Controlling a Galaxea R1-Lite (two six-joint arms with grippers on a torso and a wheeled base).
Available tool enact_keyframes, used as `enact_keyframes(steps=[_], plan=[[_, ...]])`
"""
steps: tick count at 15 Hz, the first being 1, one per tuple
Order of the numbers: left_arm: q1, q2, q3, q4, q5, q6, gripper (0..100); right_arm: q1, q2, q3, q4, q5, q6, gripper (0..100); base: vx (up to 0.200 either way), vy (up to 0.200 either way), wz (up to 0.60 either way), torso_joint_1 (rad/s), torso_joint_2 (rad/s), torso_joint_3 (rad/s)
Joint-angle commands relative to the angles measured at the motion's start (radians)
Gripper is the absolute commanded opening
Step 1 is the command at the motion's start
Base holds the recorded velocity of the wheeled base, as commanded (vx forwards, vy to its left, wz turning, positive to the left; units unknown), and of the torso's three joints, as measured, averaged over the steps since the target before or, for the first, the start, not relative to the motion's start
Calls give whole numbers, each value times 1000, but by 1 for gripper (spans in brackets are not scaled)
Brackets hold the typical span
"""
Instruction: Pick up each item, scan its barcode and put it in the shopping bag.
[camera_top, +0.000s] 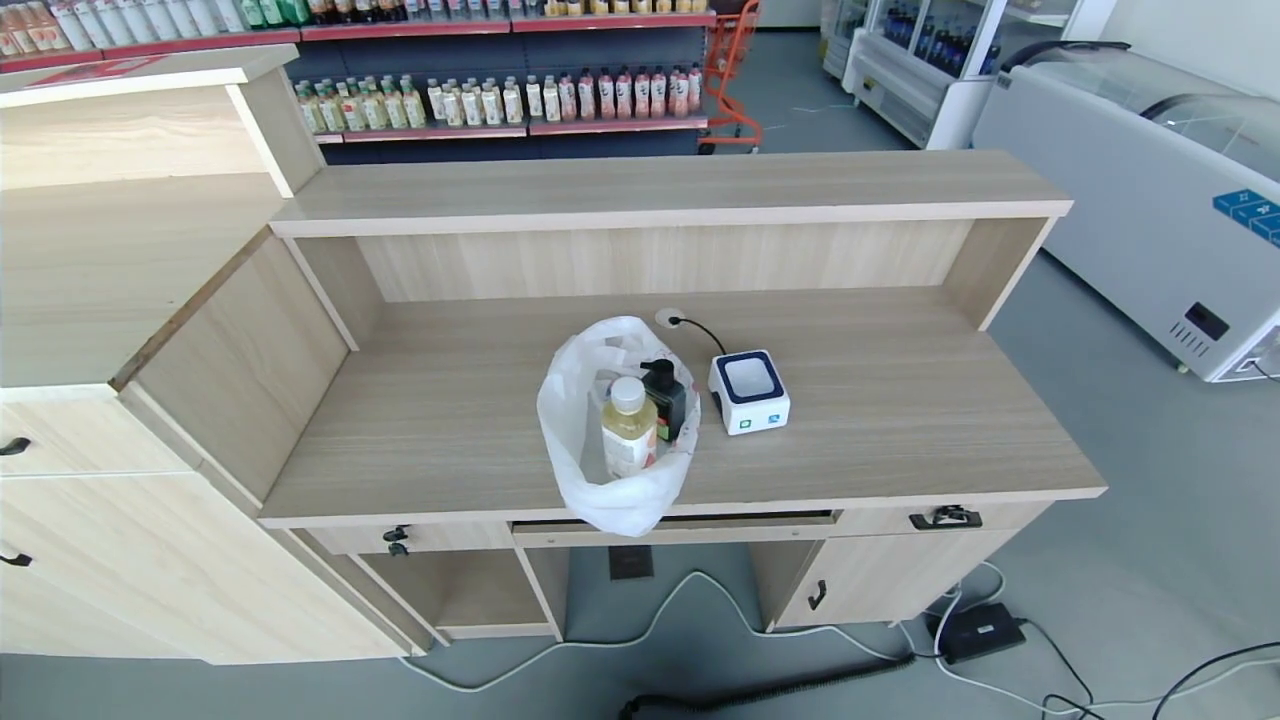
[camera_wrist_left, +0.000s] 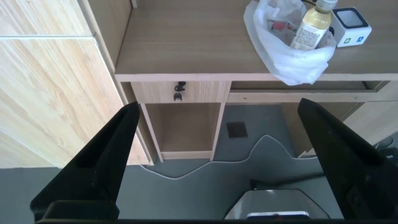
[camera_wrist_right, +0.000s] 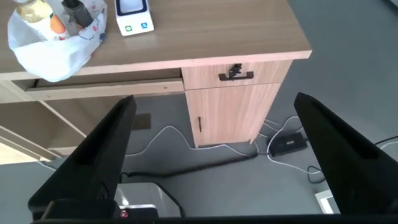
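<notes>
I see my left end effector (camera_wrist_left: 211, 168) wide open and holding nothing, its two dark fingers (camera_wrist_left: 93, 168) spread apart over the floor in front of the table (camera_top: 900, 400). The right end effector (camera_wrist_right: 211, 162) is spread the same way and is also empty. Both sit well back from the table's front edge and touch nothing. The white shopping bag (camera_top: 615, 430) stands on the table ahead of both end effectors, well apart from either, with its bottom bulging a little over the front edge. From the left end effector it lies forward and off to the right; from the right one, forward and off to the left. Inside the bag a pale tea bottle (camera_top: 628, 425) with a white cap stands upright, and a dark pump bottle (camera_top: 665, 395) stands just behind it, the two close together. The scanner (camera_top: 750, 390), a small white box with a dark-rimmed window on top, sits just beside the bag on its right, closer to the right end effector's side. Its black cable (camera_top: 700, 330) runs back to a round hole (camera_top: 668, 317) in the tabletop. A drawer handle (camera_wrist_right: 236, 73) shows on the table's front, ahead of the right end effector.
</notes>
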Motion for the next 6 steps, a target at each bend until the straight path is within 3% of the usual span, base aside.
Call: enact_keyframes(steps=[1,6], plan=[[0,0,0,0,0,0,100,1,-5,0,1,0,2,100,0,0,0,0,0,0],[0,0,0,0,0,0,100,1,-5,0,1,0,2,100,0,0,0,0,0,0]])
